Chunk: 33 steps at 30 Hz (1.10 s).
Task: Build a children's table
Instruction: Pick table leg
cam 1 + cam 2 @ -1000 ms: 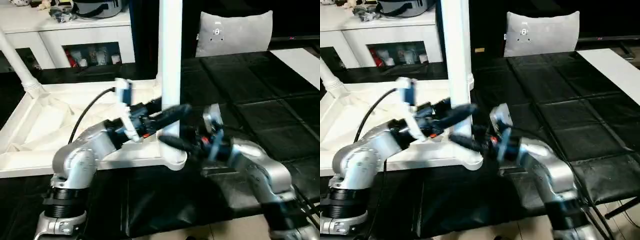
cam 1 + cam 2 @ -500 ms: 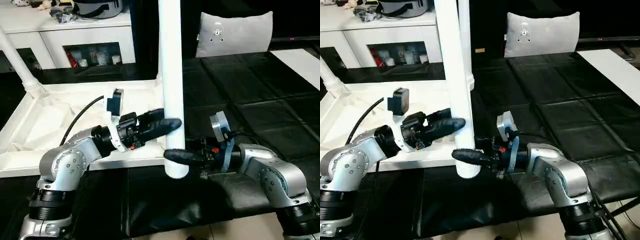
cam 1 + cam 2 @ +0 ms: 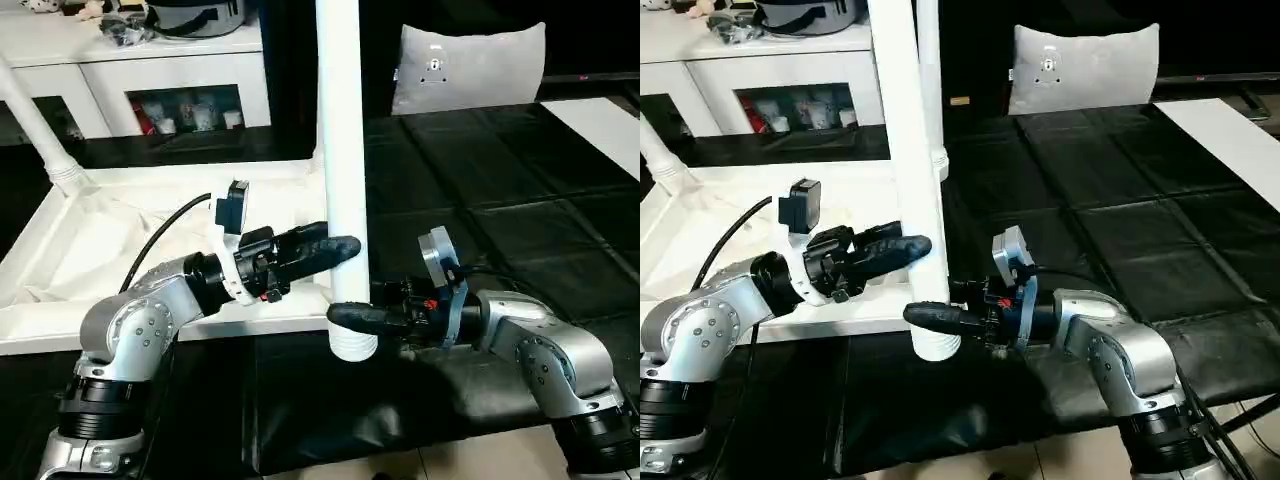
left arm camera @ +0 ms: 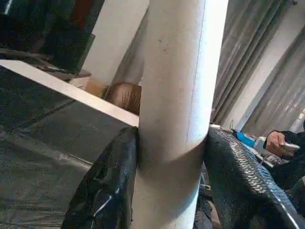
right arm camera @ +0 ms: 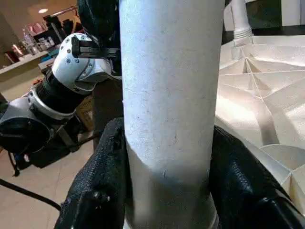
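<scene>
While both arms reach inward from either side, the scene reads as follows.
Leg: a white tube (image 3: 340, 150) stands nearly upright at the near right corner of the tabletop (image 3: 110, 250), which lies ribbed side up.
Left gripper (image 4: 167, 186): fingers (image 4: 107, 186) clamped on the leg from the left, higher up.
Right gripper (image 5: 169, 191): fingers (image 5: 100, 191) pinching the leg near its lower end.
Second leg (image 3: 35, 125): fitted, slanting at the tabletop's far left corner.
Cushion (image 3: 468, 65): grey, well behind, at the far edge of the black-covered work table (image 3: 520, 200).
</scene>
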### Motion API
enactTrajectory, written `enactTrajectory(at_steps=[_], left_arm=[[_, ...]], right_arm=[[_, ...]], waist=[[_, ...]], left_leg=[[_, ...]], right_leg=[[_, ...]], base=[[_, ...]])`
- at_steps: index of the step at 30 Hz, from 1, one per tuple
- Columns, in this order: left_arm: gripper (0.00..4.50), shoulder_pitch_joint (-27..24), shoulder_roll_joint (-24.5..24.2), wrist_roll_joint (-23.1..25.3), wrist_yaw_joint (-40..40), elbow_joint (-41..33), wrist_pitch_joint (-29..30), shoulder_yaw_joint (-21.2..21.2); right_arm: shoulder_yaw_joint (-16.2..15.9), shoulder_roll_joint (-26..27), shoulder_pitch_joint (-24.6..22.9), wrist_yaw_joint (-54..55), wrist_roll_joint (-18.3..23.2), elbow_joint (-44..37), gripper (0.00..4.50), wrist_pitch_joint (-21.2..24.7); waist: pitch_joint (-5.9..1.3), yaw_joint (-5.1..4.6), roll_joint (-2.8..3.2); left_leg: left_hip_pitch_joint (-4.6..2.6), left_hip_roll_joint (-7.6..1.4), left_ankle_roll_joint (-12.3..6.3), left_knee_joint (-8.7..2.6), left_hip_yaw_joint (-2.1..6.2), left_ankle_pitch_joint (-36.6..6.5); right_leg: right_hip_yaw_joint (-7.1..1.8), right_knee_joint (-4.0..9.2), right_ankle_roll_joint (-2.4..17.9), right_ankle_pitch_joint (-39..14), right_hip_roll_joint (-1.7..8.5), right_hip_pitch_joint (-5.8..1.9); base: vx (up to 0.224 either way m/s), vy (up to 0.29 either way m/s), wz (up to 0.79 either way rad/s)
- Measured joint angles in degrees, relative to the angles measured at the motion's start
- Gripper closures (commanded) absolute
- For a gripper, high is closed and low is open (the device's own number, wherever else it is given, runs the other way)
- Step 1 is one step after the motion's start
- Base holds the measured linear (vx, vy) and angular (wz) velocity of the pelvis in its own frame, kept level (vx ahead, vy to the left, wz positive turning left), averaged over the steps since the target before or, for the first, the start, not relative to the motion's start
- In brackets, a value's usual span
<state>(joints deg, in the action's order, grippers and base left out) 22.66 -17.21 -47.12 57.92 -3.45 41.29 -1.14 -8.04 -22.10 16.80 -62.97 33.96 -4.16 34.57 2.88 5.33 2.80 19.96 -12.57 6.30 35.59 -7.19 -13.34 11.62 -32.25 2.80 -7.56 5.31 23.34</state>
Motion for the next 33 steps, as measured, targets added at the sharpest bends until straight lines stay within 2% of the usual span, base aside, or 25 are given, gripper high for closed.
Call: enactTrajectory(at_steps=[4,5,6,9,10,16,20,22,24,27,33], left_arm=[[2.64,0.0,0.54,0.21,-0.7,0.2,-0.76,-0.2],[2.64,0.0,0.72,0.26,-1.02,0.39,-1.17,-0.26],[2.64,0.14,1.01,0.39,-1.67,0.71,-1.75,-0.45],[2.64,0.64,1.22,2.2,-4.3,1.61,-2.76,-0.8],[2.64,0.86,1.41,2.68,-5.17,2.2,-3.05,-0.92],[2.64,2.25,2.89,4.67,-10.54,3.99,-3.97,-1.56],[2.64,2.45,3.74,4.97,-13.83,4.35,-3.87,-2.32],[2.64,2.99,4.4,6.6,-17.11,4.46,-3.86,-2.59],[2.64,3.9,4.84,8.18,-20.18,4.81,-3.86,-2.63],[2.64,4.94,5.31,10.97,-24.63,4.9,-4.5,-2.7],[2.64,5.0,6.2,14.58,-28.33,2.86,-6.41,-1.0]], right_arm=[[-0.02,0.58,0.36,0.91,-0.12,0.52,2.58,-0.43],[0.0,0.94,0.61,1.29,-0.1,0.86,2.02,-0.39],[0.09,1.62,1.16,1.87,-0.1,1.52,1.88,-0.34],[1.46,2.78,1.84,5.39,-0.76,3.28,1.82,-0.88],[1.77,2.91,2.18,6.14,-1.13,3.78,1.54,-1.4],[4.42,3.76,4.42,9.73,-2.54,6.16,1.11,-4.87],[6.16,4.54,4.73,11.63,-2.61,7.31,0.79,-5.5],[8.36,5.66,5.25,13.72,-2.26,8.14,0.55,-5.65],[9.43,5.78,5.94,14.87,-2.16,8.84,0.49,-6.03],[10.2,5.6,6.1,16.6,-2.3,9.09,0.13,-6.4],[9.8,5.62,6.43,21.84,-6.07,9.5,0.07,-5.81]], waist=[[0.0,-0.02,0.0],[0.0,-0.03,0.0],[0.0,-0.05,-0.01],[-0.02,-0.1,-0.03],[-0.02,-0.1,-0.03],[-0.04,-0.03,-0.07],[-0.04,-0.05,-0.07],[-0.04,-0.03,-0.08],[-0.04,0.0,-0.08],[-0.04,-0.05,-0.09],[-0.04,-0.04,-0.09]], left_leg=[[0.0,0.0,0.0,0.0,0.0,0.0],[-0.01,0.0,0.0,0.0,0.0,0.0],[0.0,0.0,0.01,0.0,0.0,0.0],[-0.02,0.0,0.08,0.0,0.0,-0.01],[-0.01,0.01,0.11,0.0,0.0,-0.03],[0.01,-0.01,0.03,0.0,0.0,0.0],[0.02,-0.02,-0.01,-0.01,0.0,0.0],[0.03,-0.02,-0.01,-0.01,0.0,0.0],[0.03,-0.01,0.0,-0.01,0.0,0.01],[0.01,-0.01,0.01,-0.01,0.0,0.01],[0.03,-0.01,0.0,-0.01,0.0,0.01]], right_leg=[[0.0,0.0,0.0,0.0,0.0,0.0],[0.0,0.0,0.0,0.0,0.0,0.0],[0.01,0.0,0.0,0.0,0.0,0.0],[0.0,0.0,0.0,0.0,0.0,-0.01],[0.01,0.0,0.0,0.0,0.0,-0.01],[0.01,0.0,0.0,0.0,0.0,-0.01],[0.02,0.0,0.0,0.0,0.0,0.0],[0.02,0.0,0.0,0.0,0.0,0.0],[0.02,0.0,0.0,0.0,0.0,0.0],[0.03,0.0,0.0,0.0,0.0,0.0],[0.03,0.0,0.0,0.0,0.0,0.0]], base=[[0.0,0.0,0.0],[0.0,0.0,0.0],[0.0,0.0,0.0],[0.0,0.0,0.0],[0.0,0.0,0.0],[0.0,0.0,0.0],[0.0,0.0,0.0],[0.0,0.0,0.0],[0.0,0.0,0.0],[0.0,0.0,0.0],[0.0,0.0,0.0]])
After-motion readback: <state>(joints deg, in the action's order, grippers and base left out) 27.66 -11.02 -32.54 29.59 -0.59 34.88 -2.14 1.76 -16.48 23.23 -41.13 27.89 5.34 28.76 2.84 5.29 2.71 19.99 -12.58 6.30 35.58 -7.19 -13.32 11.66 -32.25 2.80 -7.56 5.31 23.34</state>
